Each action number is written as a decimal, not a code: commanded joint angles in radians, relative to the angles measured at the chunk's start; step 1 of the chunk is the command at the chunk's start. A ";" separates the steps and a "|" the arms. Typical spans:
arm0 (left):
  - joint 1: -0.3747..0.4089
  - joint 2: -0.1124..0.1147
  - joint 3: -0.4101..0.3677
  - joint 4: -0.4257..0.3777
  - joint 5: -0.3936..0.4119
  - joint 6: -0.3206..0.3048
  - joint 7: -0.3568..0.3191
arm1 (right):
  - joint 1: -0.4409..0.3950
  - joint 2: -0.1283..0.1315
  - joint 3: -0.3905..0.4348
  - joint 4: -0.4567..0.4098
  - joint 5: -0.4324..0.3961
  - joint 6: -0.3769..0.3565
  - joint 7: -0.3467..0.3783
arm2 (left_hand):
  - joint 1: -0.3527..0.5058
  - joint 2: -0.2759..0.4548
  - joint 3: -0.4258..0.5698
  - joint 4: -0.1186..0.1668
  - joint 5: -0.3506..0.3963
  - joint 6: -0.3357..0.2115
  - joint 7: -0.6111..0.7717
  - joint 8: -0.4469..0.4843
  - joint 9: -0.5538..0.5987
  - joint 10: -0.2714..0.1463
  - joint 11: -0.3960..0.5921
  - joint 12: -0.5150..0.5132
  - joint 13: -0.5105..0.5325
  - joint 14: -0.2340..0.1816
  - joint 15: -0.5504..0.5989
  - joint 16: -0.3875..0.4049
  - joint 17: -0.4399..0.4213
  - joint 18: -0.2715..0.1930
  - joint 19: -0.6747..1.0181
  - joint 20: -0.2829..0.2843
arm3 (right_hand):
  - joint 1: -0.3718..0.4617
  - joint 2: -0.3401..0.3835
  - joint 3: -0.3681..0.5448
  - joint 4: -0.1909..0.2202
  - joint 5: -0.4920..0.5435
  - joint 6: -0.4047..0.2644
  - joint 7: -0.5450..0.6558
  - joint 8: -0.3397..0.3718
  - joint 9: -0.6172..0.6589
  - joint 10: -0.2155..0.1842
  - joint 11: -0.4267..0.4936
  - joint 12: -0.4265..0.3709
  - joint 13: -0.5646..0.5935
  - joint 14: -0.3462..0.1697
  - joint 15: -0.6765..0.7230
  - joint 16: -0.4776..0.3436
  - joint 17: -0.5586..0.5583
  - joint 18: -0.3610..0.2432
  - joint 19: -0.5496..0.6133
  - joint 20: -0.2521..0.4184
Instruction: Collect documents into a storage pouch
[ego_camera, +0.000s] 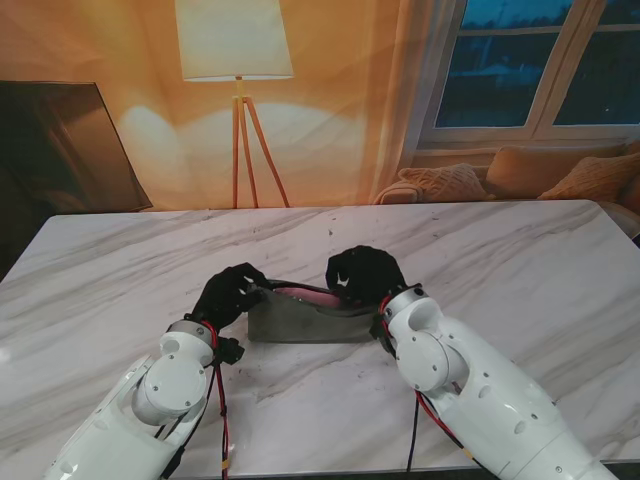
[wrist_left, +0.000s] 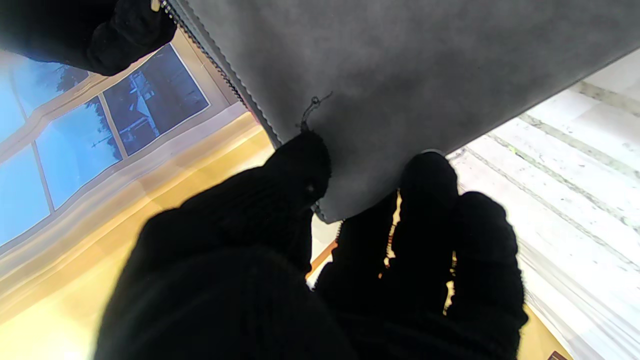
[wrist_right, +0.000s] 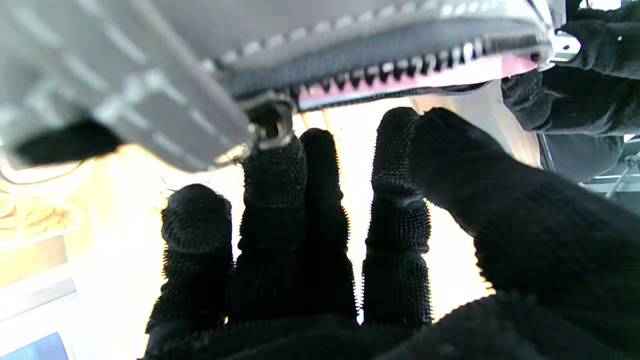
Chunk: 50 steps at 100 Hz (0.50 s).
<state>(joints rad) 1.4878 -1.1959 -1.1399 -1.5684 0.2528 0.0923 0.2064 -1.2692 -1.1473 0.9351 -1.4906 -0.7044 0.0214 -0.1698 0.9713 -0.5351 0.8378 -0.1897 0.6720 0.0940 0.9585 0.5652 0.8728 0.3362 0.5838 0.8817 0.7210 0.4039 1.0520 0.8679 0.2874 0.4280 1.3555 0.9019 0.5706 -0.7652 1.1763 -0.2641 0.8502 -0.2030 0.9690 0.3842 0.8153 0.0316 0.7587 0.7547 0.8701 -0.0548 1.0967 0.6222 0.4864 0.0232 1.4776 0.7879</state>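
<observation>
Pouch (ego_camera: 300, 318): grey, zippered, standing on the marble surface (ego_camera: 520, 260) between both robot hands. Left robot hand (ego_camera: 228, 293) pinches its end corner, seemingly to brace it; right robot hand (ego_camera: 362, 275) has fingers at the zipper pull (wrist_right: 270, 127), which it does not clearly grip. Pink contents (wrist_right: 400, 80) show; whether they are documents is unclear.

Grey pouch (ego_camera: 300, 322) on marble table (ego_camera: 520, 260)

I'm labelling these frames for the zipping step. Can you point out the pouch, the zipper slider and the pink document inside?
pouch (ego_camera: 300, 322): stand view, grey front face.
zipper slider (wrist_right: 270, 125): right wrist view, metal body.
pink document (wrist_right: 440, 75): right wrist view, strip showing in the open zip.
</observation>
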 joint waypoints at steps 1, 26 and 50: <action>0.001 -0.008 0.002 -0.007 -0.002 -0.001 -0.010 | -0.008 0.001 0.008 -0.019 -0.008 -0.004 0.001 | 0.031 0.014 -0.017 -0.001 -0.002 0.024 0.020 0.014 0.046 -0.023 0.026 0.028 0.017 0.049 0.030 0.007 -0.016 -0.060 -0.006 0.013 | -0.027 -0.004 0.030 -0.037 -0.046 -0.012 -0.019 0.007 -0.051 0.005 -0.016 -0.048 -0.044 -0.038 -0.053 0.001 -0.031 -0.009 -0.037 -0.001; -0.001 -0.010 0.005 -0.005 -0.010 -0.002 -0.006 | -0.016 0.000 0.018 -0.036 -0.010 -0.020 -0.008 | 0.032 0.015 -0.017 -0.001 -0.003 0.023 0.020 0.014 0.046 -0.023 0.025 0.028 0.016 0.048 0.030 0.007 -0.017 -0.061 -0.006 0.013 | 0.000 0.008 0.031 -0.034 -0.013 -0.042 -0.006 0.007 -0.052 0.005 -0.023 -0.064 -0.052 -0.037 -0.085 -0.011 -0.045 -0.006 -0.056 -0.002; 0.001 -0.010 0.003 -0.007 -0.013 -0.003 -0.007 | -0.004 -0.001 -0.010 -0.017 0.002 -0.013 0.003 | 0.032 0.015 -0.018 -0.001 -0.003 0.024 0.019 0.014 0.046 -0.022 0.025 0.029 0.016 0.048 0.031 0.007 -0.017 -0.060 -0.006 0.013 | 0.031 0.011 0.029 -0.030 0.057 -0.048 0.031 0.009 -0.046 0.004 -0.019 -0.052 -0.044 -0.031 -0.090 -0.021 -0.044 -0.006 -0.057 0.000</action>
<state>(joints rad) 1.4868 -1.1982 -1.1368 -1.5680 0.2414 0.0913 0.2114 -1.2754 -1.1449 0.9334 -1.5158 -0.7071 -0.0008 -0.1865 0.9712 -0.5350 0.8375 -0.1897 0.6720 0.0944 0.9585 0.5652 0.8728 0.3362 0.5838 0.8872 0.7210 0.4039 1.0542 0.8774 0.2874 0.4281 1.3558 0.9036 0.5640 -0.7632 1.1763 -0.2650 0.8692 -0.2286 0.9727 0.3848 0.7751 0.0378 0.7373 0.6975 0.8412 -0.0555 1.0186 0.6106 0.4504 0.0234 1.4291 0.7878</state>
